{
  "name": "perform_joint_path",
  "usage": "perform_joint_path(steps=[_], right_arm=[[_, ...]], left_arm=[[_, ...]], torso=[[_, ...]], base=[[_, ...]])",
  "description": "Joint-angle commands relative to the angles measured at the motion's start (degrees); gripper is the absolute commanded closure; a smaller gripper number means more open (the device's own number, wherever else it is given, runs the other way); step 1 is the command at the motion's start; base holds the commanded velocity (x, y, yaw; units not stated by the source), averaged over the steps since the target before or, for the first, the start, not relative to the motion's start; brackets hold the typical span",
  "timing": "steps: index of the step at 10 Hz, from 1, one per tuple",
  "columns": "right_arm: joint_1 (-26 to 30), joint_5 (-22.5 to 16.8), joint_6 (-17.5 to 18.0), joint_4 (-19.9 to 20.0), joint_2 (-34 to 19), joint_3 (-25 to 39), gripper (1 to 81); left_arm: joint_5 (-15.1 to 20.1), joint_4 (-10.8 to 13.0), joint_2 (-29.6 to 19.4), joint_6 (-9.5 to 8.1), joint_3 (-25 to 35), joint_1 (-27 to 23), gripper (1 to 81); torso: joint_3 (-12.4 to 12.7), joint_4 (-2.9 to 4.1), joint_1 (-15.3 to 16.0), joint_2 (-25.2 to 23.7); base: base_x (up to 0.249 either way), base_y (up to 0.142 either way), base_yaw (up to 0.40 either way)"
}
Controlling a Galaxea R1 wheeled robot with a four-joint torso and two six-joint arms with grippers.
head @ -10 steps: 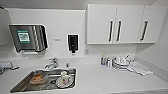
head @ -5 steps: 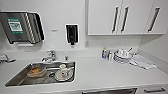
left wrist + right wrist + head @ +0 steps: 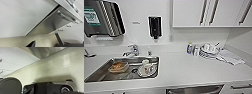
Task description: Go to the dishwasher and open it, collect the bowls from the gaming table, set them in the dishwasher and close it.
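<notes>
Gripper state I cannot tell on either arm, but my head view has slid closer and lower over the table [image 3: 184, 67] since a second ago, bringing the dishwasher [image 3: 194, 89] in below its edge, right of the sink [image 3: 99, 75], so I judge I'm arriving.

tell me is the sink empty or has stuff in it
Has stuff: the sink holds a plate and a white cup.
</notes>
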Motion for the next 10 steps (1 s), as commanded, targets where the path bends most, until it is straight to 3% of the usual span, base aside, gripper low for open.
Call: perform_joint_path(steps=[1,6,8,10], right_arm=[[4.92,-2.65,0.55,1.37,-2.72,1.87,1.0],[10.97,-2.74,2.93,1.98,-6.94,7.85,1.0],[16.16,-3.53,6.26,1.81,-12.56,14.97,1.0],[20.56,-6.61,10.66,1.81,-14.5,17.52,1.0]], left_arm=[[3.41,3.87,-5.15,-2.95,3.97,-5.06,1.0],[3.32,3.87,-8.23,-2.95,6.52,-8.31,1.0],[3.32,3.87,-7.79,-2.95,6.52,-8.48,1.0],[3.32,3.87,-6.65,-2.95,5.82,-8.4,1.0]], torso=[[0.02,0.0,-0.04,0.06],[-0.39,0.0,0.46,-0.7],[-0.44,0.0,0.46,-0.7],[-0.44,0.0,0.46,-0.7]], base=[[0.0,0.0,0.0],[0.0,0.0,0.0],[0.0,0.0,0.0],[0.0,0.0,0.0]])
